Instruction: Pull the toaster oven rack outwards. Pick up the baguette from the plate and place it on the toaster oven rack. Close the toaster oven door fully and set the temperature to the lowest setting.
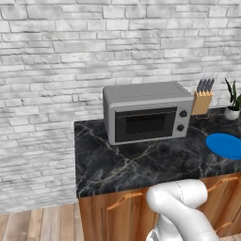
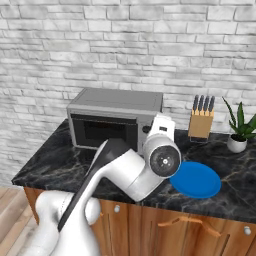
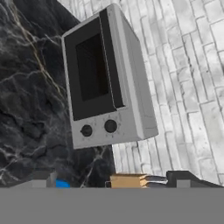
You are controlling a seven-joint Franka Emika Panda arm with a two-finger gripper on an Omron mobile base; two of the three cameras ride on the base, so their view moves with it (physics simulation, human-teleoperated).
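A black marble counter (image 1: 117, 160) with pale veins lies ahead of me, on wooden cabinets (image 2: 150, 225) with curved wooden handles (image 2: 189, 224). On the counter's far right a tan wooden knife block (image 2: 200, 123) stands upright, dark handles sticking out of its top. Just right of the knife block sits a potted plant (image 2: 239, 131) in a white pot. Behind the counter rises a whitewashed brick wall (image 1: 70, 56); left of the counter I see wooden floorboards (image 1: 37, 225).
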